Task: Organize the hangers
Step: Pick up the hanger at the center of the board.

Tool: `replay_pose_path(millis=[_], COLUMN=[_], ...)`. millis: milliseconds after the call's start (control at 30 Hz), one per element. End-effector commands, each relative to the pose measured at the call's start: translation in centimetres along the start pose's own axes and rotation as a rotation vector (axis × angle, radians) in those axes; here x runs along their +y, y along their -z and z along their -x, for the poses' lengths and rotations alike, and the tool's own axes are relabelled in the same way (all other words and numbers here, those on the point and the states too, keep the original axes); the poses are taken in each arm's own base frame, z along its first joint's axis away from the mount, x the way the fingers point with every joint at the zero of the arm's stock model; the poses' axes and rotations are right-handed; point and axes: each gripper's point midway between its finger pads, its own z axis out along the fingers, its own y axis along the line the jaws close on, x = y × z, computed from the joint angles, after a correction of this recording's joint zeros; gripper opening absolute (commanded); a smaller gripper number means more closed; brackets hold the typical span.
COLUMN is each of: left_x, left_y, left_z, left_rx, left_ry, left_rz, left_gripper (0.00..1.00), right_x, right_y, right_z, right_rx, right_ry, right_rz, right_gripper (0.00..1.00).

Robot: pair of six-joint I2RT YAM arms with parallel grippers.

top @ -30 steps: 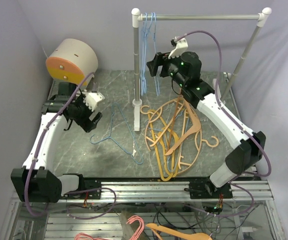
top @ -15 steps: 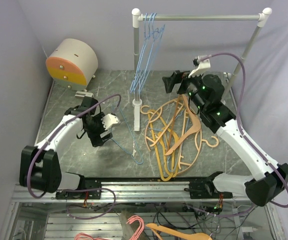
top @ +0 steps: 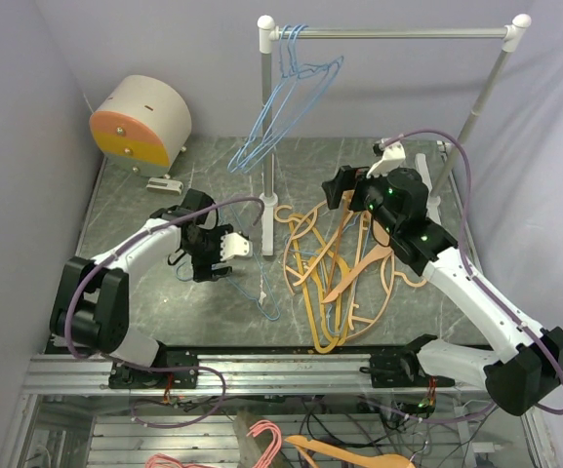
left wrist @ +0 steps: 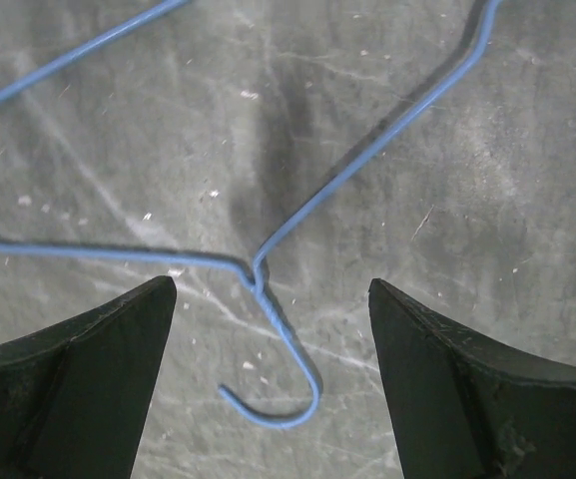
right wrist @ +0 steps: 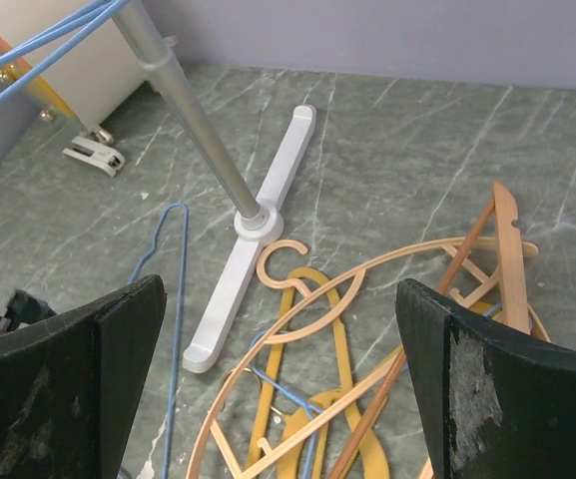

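Left wrist view puts your left gripper (left wrist: 271, 299) low over the blue hanger (left wrist: 367, 170), which lies flat on the desk (left wrist: 527, 120), left of centre. The jaws stand wide and empty, one on either side of its twisted neck, with the hook (left wrist: 302, 404) between them. The risk, as I judge it, is the close. Thin round wire flat on hard stone gives the pads little to bite, so it may skate out or pivot. Pressing lower would grind the tips on the desk. Lifted by the neck, the springy frame may swing and catch the rack's foot (right wrist: 258, 269) or the orange pile (top: 344, 263).

Your right gripper (right wrist: 280, 299) is wide and empty too, above the pile at centre-right of the desk. Those hangers are thick, smooth orange and tan triangles with curled hooks. They interlock, with some blue wire threaded under, so if you pull one you likely drag several. A few blue hangers (top: 286, 107) hang tilted out at the left end of the rail (top: 398, 33), and a nudge to the post (right wrist: 193, 130) could shake them off. The desk is grey, veined and matte, the post brushed metal, the foot white plastic.
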Motion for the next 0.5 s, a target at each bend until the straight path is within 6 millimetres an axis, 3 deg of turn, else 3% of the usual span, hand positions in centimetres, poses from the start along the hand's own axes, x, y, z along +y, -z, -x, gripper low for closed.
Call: replay_pose_path(millis=[0,100,233,433,467], left_x=[-0.7,-0.4,-0.4,-0.9,-1.1], left_y=[-1.6,-2.7,-3.9,-5.1,-5.3], left_z=[1.7,1.5,1.3,0.6,0.3], left_rx=[-0.06,-0.028,-0.009,0.036,0.055], left_ry=[-0.176,-0.218,-0.268,-0.292,-0.295], left_rz=[-0.093,-0.085,-0.097,-0.118,-0.123], left_gripper=[0.89,0.87,0.85,0.74,0.74], right_x=[0.1,0.3,0.0,-0.1,-1.0], right_y=[0.4,0.5,0.3,0.6,0.5], right_z=[1.0,0.8,-1.8,-3.1,-3.4], right_rx=[-0.027,-0.024,0.024,0.049,0.054], right_ry=[-0.017,-0.026,-0.038,-0.049,-0.057], right_rz=[0.012,0.027,0.026,0.029,0.011], right_gripper=[1.0,1.0,1.0,1.0,1.0])
